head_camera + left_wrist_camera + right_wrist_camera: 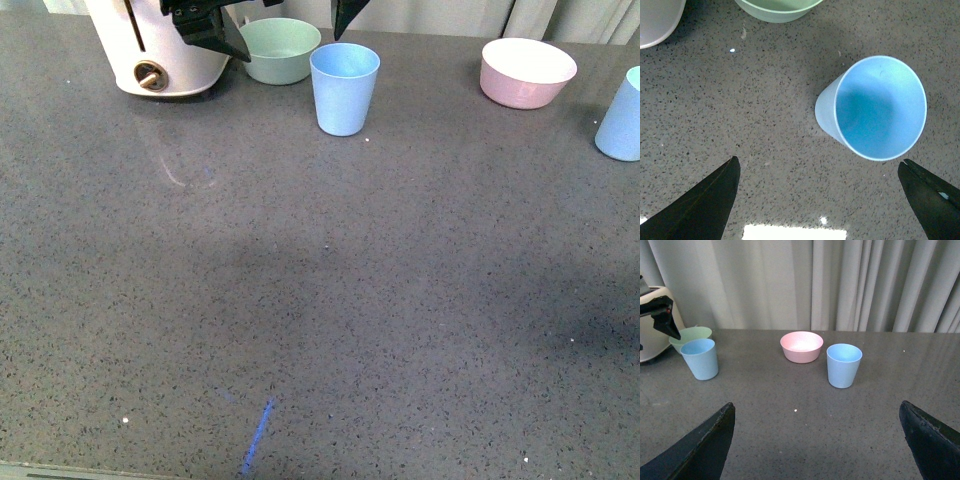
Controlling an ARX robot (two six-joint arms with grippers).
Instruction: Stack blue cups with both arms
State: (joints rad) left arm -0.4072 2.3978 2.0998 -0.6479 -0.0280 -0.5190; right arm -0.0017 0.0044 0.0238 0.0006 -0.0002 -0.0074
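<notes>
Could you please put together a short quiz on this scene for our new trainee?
1. True or false: the left gripper is shut on the nearest blue cup.
2. Of the mint-green bowl and the pink bowl, which stands nearer the white appliance? A. pink B. mint-green
3. How many blue cups are on the countertop, and are they stacked?

Key
1. False: its fingers are spread open and clear of the cup.
2. B.
3. Two, not stacked; the second cup stands apart at the right edge of the front view.
</notes>
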